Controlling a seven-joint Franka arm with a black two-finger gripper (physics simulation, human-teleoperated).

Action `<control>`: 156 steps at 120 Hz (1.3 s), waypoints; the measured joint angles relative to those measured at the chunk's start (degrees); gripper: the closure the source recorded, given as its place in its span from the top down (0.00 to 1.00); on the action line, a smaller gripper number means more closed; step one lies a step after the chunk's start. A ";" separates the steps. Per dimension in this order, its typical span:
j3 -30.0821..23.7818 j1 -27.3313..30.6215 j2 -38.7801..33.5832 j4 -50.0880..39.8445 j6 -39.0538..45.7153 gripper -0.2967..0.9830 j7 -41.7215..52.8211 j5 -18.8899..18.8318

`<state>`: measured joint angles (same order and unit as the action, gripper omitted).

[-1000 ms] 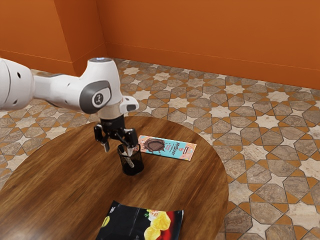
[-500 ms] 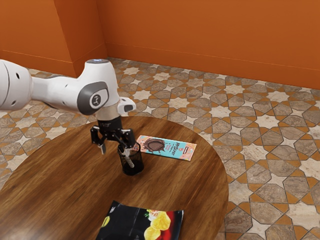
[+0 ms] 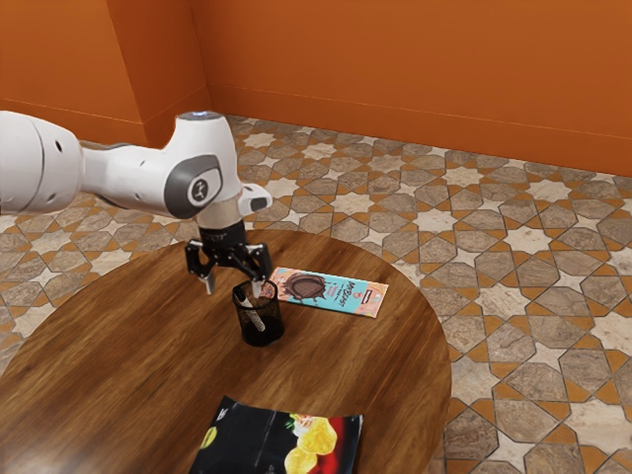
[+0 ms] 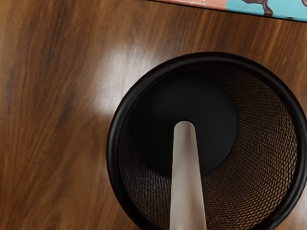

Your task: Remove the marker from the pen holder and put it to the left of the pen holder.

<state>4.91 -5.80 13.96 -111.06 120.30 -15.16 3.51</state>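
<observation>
On the round wooden table [image 3: 118, 375] there stood a black pen holder [image 3: 267, 334]. From it, in the exterior view, one chocolate packet [image 3: 341, 294] lay toward two o'clock, one black snack bag [image 3: 247, 438] toward six.

The pink-and-blue wrapper [image 3: 336, 302] reads "MrBeast" in dark letters; its smaller print is too small to read, as is the lettering on the black bag [image 3: 252, 439].
</observation>
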 joint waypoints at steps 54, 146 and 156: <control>-0.11 -0.37 0.62 0.04 -0.01 0.37 -0.61 0.08; -0.08 1.98 -20.87 -3.02 -8.03 0.21 -0.57 -2.97; -0.07 5.07 -20.81 -3.97 -9.12 0.20 -0.44 -4.73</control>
<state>4.84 -0.73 -6.85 -115.04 111.17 -15.60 -1.22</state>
